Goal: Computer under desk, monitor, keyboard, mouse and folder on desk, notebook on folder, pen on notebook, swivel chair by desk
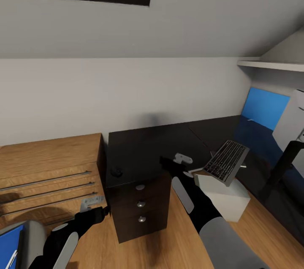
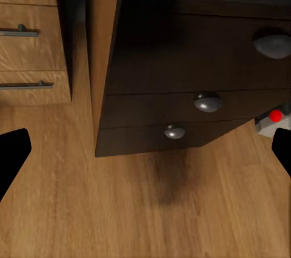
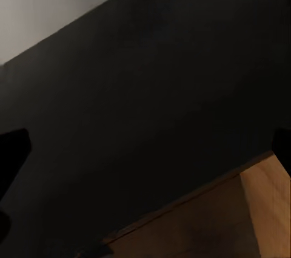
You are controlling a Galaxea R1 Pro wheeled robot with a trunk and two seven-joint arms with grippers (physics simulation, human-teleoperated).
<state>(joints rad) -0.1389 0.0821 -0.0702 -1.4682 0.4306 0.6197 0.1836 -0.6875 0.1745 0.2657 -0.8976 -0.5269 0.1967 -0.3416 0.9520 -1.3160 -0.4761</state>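
Nearest us, at the lower left of the head view, sits the chair (image 1: pixel 25 239) with the blue folder (image 1: pixel 9 245) on its seat. Our left gripper (image 1: pixel 93 204) hangs released, fingers wide apart, low in front of the oak cabinet (image 1: pixel 46 167) and the drawers (image 1: pixel 140 207). Moving right, the mouse (image 1: pixel 116 172) rests on the near corner of the black desk (image 1: pixel 143 146); our right gripper (image 1: pixel 183 160) hovers over the desk's front edge, empty, jaws spread. Further right, the keyboard (image 1: pixel 227 161) leans tilted on the computer (image 1: pixel 221 195). We judge a careless reach could knock it to the wood floor (image 1: pixel 169 243), or sweep the mouse off. Grey sloped walls (image 1: pixel 126 87) close the room; a blue panel (image 1: pixel 265 107) stands at right.
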